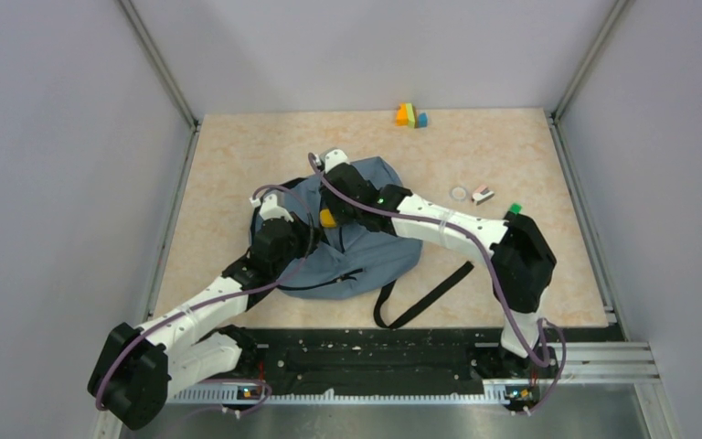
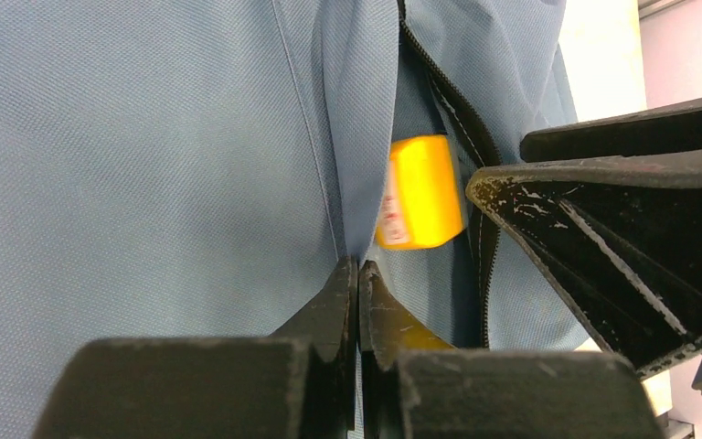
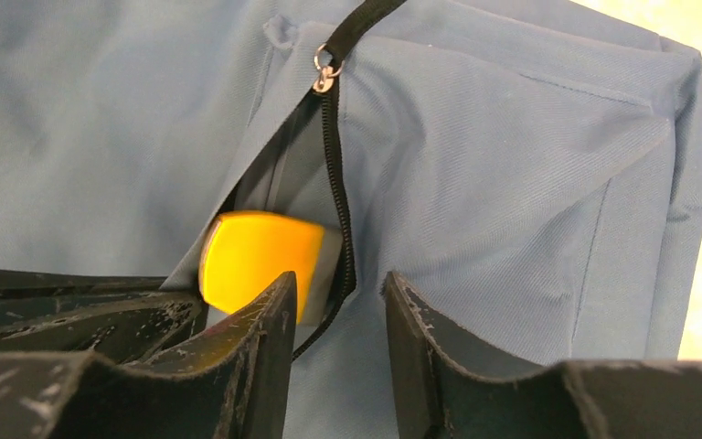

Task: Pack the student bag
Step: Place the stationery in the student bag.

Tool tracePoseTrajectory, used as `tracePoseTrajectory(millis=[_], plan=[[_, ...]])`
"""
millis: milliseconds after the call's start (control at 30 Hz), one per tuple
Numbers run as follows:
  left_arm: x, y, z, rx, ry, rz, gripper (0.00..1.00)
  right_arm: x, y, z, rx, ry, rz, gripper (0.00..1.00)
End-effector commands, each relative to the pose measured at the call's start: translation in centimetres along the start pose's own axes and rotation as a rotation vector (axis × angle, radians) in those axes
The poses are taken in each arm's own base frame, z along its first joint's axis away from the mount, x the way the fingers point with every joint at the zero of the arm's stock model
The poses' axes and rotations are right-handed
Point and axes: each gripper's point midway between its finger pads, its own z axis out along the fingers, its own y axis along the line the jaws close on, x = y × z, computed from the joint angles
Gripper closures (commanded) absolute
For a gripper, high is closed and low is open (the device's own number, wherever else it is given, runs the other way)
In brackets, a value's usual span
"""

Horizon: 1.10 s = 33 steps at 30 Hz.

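The blue bag (image 1: 366,261) is lying crumpled in the middle of the worktop (image 1: 238,165), nearer the arms than the far wall. One of its black straps (image 1: 430,294) is trailing off toward the near edge. Both arms are reaching over it and meeting above its upper part.

The left hand (image 2: 358,270) is pinching a fold of the bag's fabric, with its fingers pressed tight together on the cloth beside the open zipper (image 2: 457,101). The right hand (image 3: 338,306) is hovering just over the same opening. Its fingers are spread apart and are gripping nothing, and blue fabric is showing through the gap between them.

A yellow box (image 3: 256,261) is sitting in the mouth of the zipper opening, partly tucked under the fabric edge. It is showing blurred in both wrist views. The silver zipper pull (image 3: 326,73) is resting at the top end of the opening, above the box.

Well apart from the bag, a cluster of coloured blocks (image 1: 411,115) is lying near the far wall. A small ring (image 1: 458,192) and a small pink-and-white thing (image 1: 483,194) are lying side by side to the bag's right.
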Motion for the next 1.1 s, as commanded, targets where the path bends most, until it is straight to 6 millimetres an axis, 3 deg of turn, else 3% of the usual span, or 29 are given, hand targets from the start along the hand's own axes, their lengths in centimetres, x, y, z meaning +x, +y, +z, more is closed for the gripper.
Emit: tracePoseTrajectory(millis=[0,100,233,600,667,700,733,967,1067], plan=[[-0.7,-0.7,-0.1,0.022,-0.015,0.0,1.0,-3.1,2.7,-1.5,-0.054,-0.075,-0.01,0.59],[-0.7,-0.7,-0.2,0.022,-0.015,0.002,1.0,-3.6,2.4,-2.0,-0.046,-0.099,-0.013,0.54],[-0.8,-0.9,-0.2,0.026,-0.018,0.0,1.0,-2.8,1.7,-1.1,0.001,-0.071,-0.036,0.53],[-0.8,-1.0,-0.2,0.029,-0.018,0.001,1.0,-1.3,-0.5,0.2,0.141,-0.036,-0.074,0.61],[-0.9,-1.0,-0.2,0.03,-0.019,-0.001,1.0,-1.1,-0.7,0.3,0.153,-0.033,-0.085,0.67],[-0.8,-1.0,-0.2,0.029,-0.019,-0.001,1.0,-1.3,-0.7,0.3,0.158,-0.033,-0.086,0.79],[-0.9,-1.0,-0.1,0.03,-0.02,-0.002,1.0,-1.6,-0.8,0.1,0.161,-0.038,-0.082,0.98],[-1.0,-1.2,0.1,0.034,-0.02,0.0,1.0,-7.5,1.4,-5.3,-0.02,-0.196,0.006,1.0],[-0.9,-1.4,0.1,0.04,-0.018,-0.004,1.0,-7.5,1.9,-5.3,-0.052,-0.191,0.009,1.0]])
